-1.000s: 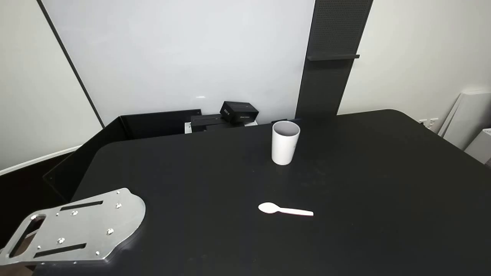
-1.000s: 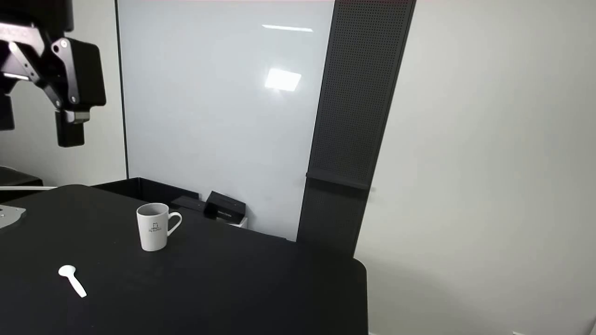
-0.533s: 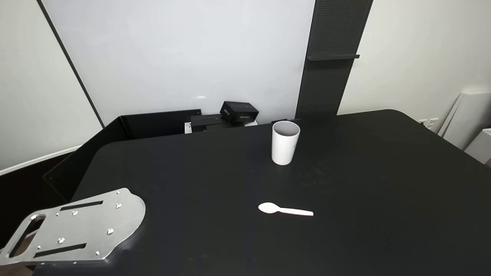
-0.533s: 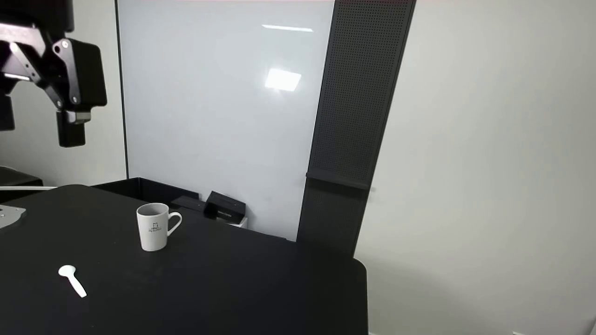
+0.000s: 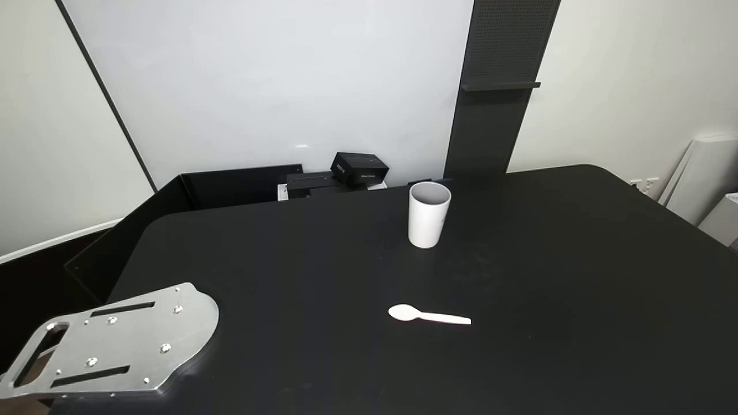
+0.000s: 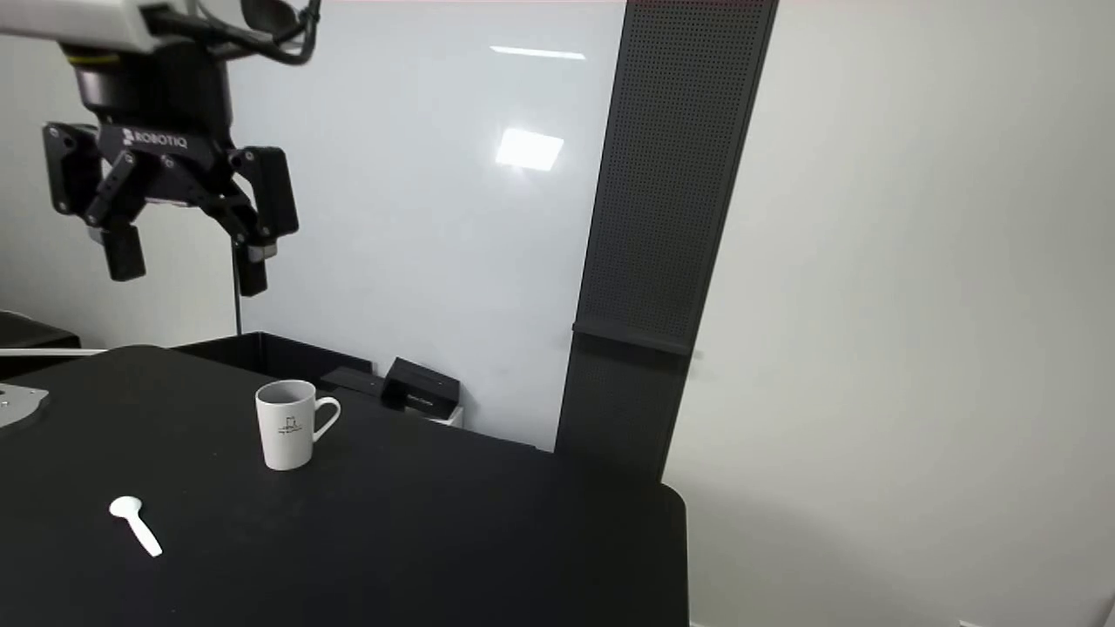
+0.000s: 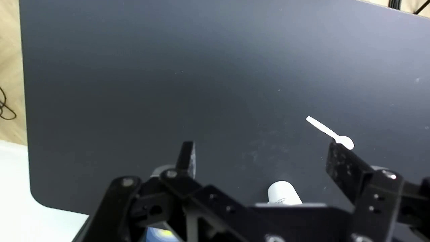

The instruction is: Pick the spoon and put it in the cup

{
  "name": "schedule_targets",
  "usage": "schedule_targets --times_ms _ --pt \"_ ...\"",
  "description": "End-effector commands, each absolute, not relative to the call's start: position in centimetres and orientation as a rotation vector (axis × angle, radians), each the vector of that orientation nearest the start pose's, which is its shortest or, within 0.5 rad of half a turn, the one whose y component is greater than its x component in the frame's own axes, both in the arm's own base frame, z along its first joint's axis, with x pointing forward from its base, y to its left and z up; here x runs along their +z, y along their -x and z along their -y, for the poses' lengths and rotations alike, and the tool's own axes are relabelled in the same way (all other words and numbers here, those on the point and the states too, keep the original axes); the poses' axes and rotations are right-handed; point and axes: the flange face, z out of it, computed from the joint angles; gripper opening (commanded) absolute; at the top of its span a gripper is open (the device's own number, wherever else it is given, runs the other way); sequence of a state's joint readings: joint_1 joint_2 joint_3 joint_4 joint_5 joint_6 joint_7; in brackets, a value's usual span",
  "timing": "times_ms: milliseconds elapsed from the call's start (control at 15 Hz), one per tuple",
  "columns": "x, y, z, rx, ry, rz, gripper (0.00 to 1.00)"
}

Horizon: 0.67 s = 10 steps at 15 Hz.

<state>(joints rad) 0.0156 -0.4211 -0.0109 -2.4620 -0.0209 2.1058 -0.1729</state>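
Note:
The white spoon lies flat on the black table in both exterior views; in the wrist view the spoon lies beyond the right finger, whose tip borders its bowl. The white cup stands upright behind the spoon; a handle and a small dark print show on the cup in an exterior view. In the wrist view the cup is partly hidden by the gripper's body. My gripper is open and empty, high above the table, in an exterior view; its open fingers also show in the wrist view.
A grey metal plate is at the table's left edge in an exterior view. Black boxes sit behind the table's back edge, against a whiteboard. A dark perforated panel stands on the wall. The table's corner shows in the wrist view.
The gripper has moved right in an exterior view, so both fingers and part of the arm above now show there. It stays open. The spoon and the cup have not moved.

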Motion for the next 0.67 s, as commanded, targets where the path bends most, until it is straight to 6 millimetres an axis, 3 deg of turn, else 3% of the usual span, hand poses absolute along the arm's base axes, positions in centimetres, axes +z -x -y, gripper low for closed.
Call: schedule_targets --times_ms 0,600 --pt "43.2 -46.9 -1.2 -0.083 3.129 0.461 1.00" --pt "34.8 -55.3 -8.7 0.021 2.919 1.185 1.00"
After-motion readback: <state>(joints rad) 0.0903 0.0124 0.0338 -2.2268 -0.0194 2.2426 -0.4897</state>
